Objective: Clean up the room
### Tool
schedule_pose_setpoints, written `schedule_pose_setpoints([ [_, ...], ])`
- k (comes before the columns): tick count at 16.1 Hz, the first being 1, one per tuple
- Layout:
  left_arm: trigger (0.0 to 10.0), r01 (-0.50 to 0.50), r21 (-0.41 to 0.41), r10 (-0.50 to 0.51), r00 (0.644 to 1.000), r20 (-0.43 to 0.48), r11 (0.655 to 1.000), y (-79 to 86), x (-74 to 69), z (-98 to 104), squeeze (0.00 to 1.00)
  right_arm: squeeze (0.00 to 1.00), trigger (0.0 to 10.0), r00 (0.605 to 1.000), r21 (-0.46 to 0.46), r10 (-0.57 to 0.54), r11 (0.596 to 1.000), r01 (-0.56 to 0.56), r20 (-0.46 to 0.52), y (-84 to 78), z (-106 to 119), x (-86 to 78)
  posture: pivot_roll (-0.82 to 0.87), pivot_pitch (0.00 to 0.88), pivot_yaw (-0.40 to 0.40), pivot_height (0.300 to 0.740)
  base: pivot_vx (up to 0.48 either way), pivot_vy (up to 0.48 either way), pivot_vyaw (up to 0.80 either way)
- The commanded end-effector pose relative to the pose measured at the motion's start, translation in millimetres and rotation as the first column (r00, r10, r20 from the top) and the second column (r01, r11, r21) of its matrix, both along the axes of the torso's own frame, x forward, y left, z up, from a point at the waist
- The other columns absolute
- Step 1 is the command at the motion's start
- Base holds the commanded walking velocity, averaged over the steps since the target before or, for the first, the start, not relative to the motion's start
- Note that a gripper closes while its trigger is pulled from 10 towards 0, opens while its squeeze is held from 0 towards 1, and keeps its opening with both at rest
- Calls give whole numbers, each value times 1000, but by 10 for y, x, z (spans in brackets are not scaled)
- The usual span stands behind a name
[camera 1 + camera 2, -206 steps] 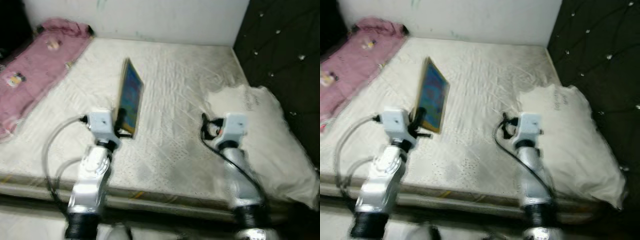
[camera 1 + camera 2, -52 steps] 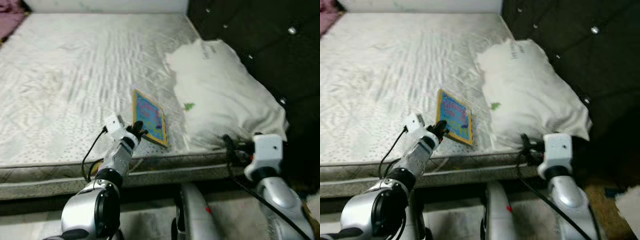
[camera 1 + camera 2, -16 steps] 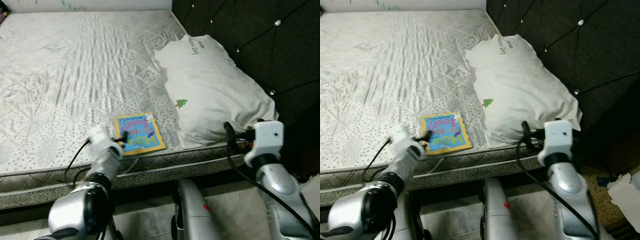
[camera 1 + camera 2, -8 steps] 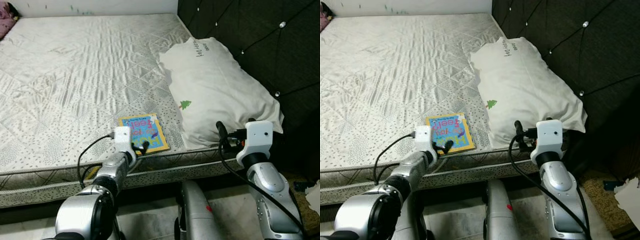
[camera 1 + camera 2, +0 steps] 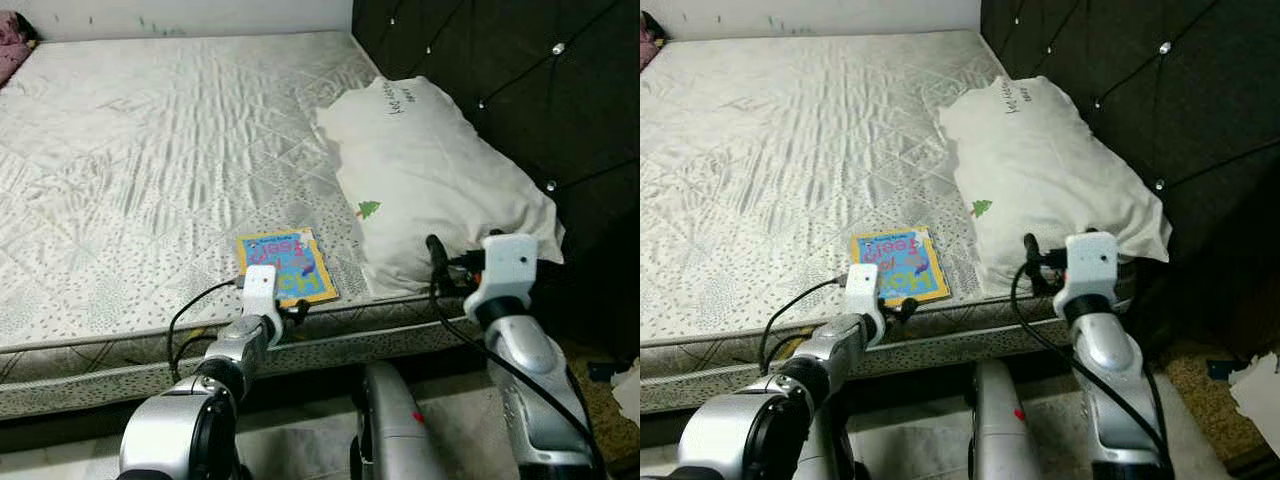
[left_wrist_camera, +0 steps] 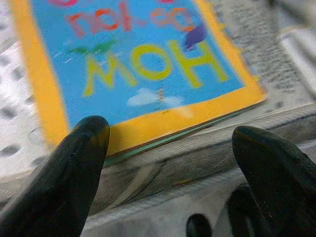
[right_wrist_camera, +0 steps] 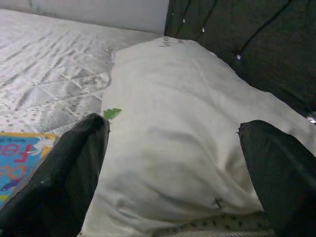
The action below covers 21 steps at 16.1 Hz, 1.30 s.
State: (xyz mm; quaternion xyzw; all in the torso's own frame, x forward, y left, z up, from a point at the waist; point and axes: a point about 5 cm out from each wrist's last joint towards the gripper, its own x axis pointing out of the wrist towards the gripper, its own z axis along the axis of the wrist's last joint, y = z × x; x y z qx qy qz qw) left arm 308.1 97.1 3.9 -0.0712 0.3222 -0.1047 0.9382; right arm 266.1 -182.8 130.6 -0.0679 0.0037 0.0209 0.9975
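Left gripper (image 6: 168,163) hangs at the mattress (image 5: 150,150) edge, fingers spread apart, just short of the book (image 5: 285,267) lying flat near the pillow (image 5: 430,190). Right gripper (image 7: 173,173), fingers likewise apart, faces the pillow.

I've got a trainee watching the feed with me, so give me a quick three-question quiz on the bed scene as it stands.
1. True or false: the book lies flat near the mattress edge.
2. What does the right gripper point at? A pillow, B book, C headboard.
3. How do the left gripper fingers stand?

Key: 1 true. 2 A. 3 open, just off the book's near edge, not holding it.
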Motion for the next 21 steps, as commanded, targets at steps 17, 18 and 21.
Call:
schedule_pose_setpoints([
  [17,10000,-202,97,209,976,-63,975,578,-107,-142,1000,0,10000,1000,14,24,1000,-24,-6,74,-78,90,-149,0,-20,556,0,0,0],
  [18,10000,-207,103,214,975,-58,973,586,-104,-139,1000,0,10000,1000,13,23,1000,-23,-6,71,-76,93,-149,0,-20,556,0,0,0],
  [21,10000,-245,114,245,969,19,963,640,18,-9,0,0,10000,1000,7,20,1000,-20,-7,66,-74,102,-150,0,-24,556,0,0,0],
])
